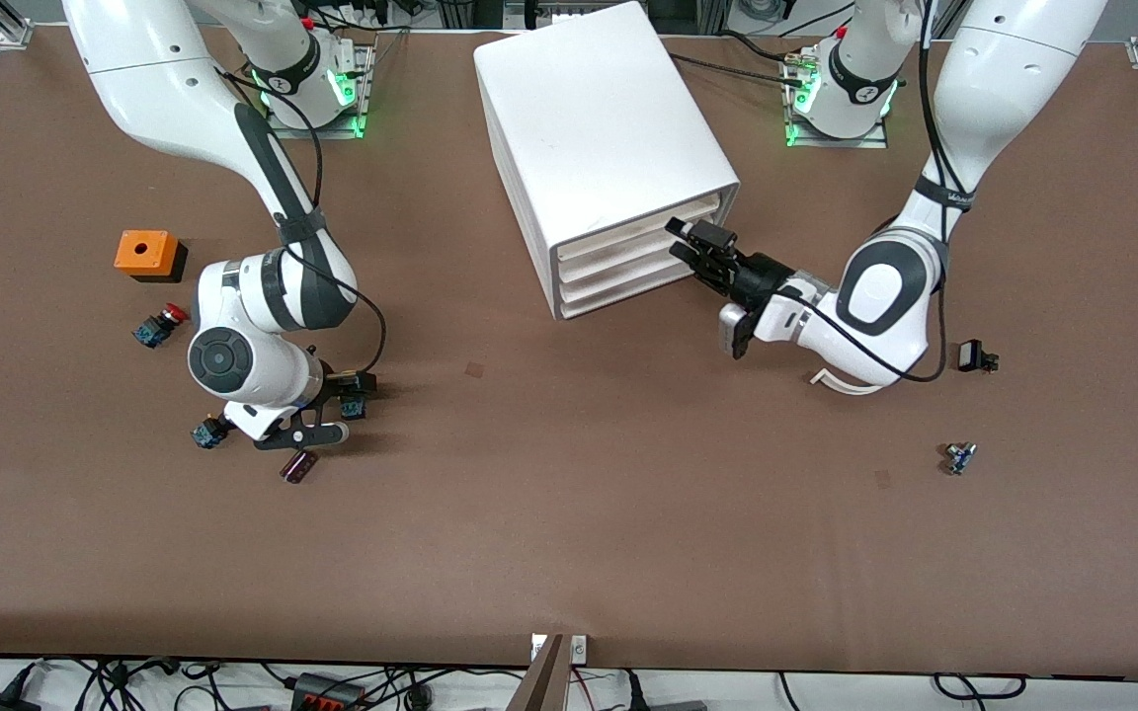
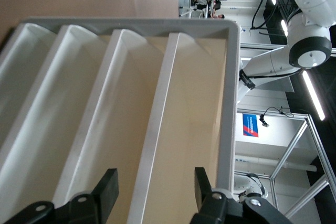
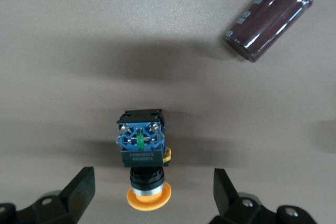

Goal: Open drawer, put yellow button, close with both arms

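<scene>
While the yellow button [image 3: 143, 158] is lying on its side on the surface [image 1: 569, 553] toward the right arm's end, between the released, wide-spread fingers of the right gripper [image 3: 152, 192] just above it, nothing's actually gripped yet, so my worry is a bad pinch. It's a round cap on a blocky body, and if the fingers close on the cap instead of the body it'll probably roll or squirt out. A dark red capacitor [image 3: 269, 17] sits close by and could get bumped. Over at the cabinet [image 1: 601, 148], the drawer [image 1: 656, 219] still looks shut, and the left gripper [image 1: 699, 253] is right at the drawer fronts with its fingers spread apart. Those fronts are stacked tight, so it could easily hook a lower one, or drag the whole cabinet toward the front edge.
</scene>
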`<state>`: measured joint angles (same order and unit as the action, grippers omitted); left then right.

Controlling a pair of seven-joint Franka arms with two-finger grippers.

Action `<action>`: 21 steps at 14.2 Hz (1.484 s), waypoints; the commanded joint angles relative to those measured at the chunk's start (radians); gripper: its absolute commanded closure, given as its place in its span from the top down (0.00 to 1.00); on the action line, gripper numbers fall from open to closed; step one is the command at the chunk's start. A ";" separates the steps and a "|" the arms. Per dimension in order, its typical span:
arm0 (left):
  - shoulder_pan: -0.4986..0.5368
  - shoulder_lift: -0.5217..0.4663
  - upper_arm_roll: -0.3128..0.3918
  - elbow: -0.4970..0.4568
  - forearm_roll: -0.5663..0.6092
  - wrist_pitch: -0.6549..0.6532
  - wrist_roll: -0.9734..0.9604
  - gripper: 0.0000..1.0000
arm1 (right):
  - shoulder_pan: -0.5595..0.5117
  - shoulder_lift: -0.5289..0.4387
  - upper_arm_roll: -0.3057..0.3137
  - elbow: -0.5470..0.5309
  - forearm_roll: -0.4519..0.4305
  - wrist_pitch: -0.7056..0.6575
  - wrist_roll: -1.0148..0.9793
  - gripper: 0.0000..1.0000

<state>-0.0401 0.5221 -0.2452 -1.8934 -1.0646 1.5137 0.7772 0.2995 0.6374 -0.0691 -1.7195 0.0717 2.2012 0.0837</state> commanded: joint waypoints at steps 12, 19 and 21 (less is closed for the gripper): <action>0.012 -0.011 -0.019 -0.072 -0.031 0.031 0.171 0.05 | 0.020 0.047 0.000 0.006 0.010 0.028 0.018 0.37; 0.043 0.160 0.033 0.181 -0.012 0.057 0.155 0.05 | 0.023 0.015 -0.002 0.105 0.003 0.015 -0.001 0.08; 0.045 0.184 0.058 0.226 -0.011 0.057 0.155 0.06 | 0.030 -0.018 0.000 0.155 0.002 0.009 -0.002 0.07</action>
<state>0.0171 0.6371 -0.2189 -1.7568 -1.0694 1.5501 0.9441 0.3216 0.6591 -0.0701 -1.6069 0.0726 2.2284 0.0911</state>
